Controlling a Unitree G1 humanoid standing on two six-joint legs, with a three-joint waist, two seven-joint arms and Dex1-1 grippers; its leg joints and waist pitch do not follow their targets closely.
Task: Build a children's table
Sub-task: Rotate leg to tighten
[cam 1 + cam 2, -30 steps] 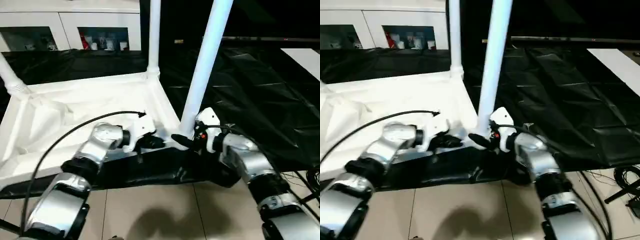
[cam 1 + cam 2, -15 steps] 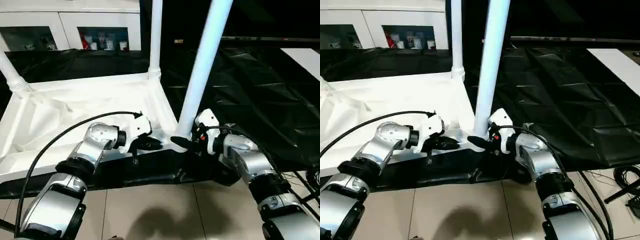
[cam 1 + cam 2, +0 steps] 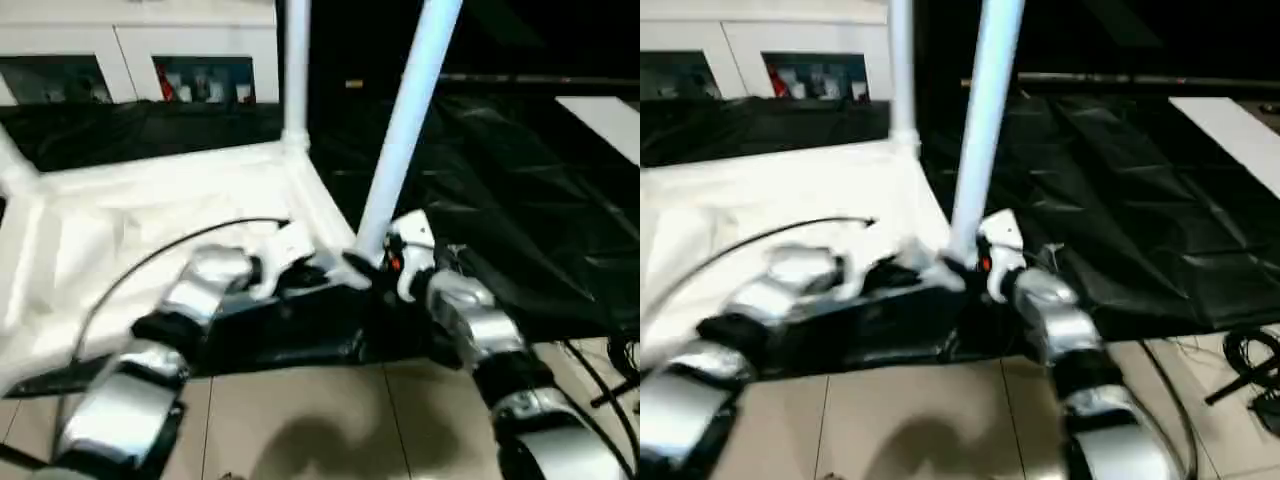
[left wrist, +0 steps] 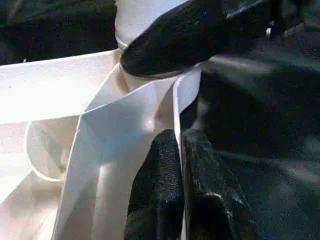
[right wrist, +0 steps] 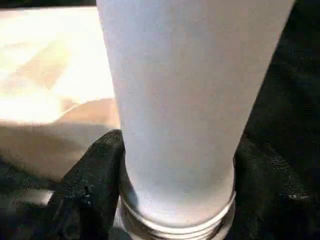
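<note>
The children's table lies upside down on the work table, its white rimmed underside point(image 3: 150, 200) facing up. Its legs stand in the corner sockets, one at the near right corner point(image 3: 405, 130), one at the far right corner point(image 3: 296, 70) and one at the far left corner. My right gripper point(image 3: 365, 262) is shut on the base of the near right leg point(image 5: 190, 100), with a black finger point(image 5: 85, 190) on each side just above the socket. My left gripper point(image 4: 179, 137) is shut on the top's thin rim point(image 4: 125, 125) right beside that corner.
A crinkled black cover point(image 3: 520, 200) drapes the work table and hangs over its near edge. White cabinets point(image 3: 130, 60) with glass doors stand behind. The tiled floor point(image 3: 300, 420) lies below my forearms, with cables point(image 3: 1250, 360) at the right.
My right gripper's fingers have drawn in around the base of the leg. The left gripper keeps its pinch on the rim. The whole picture has shifted a little.
</note>
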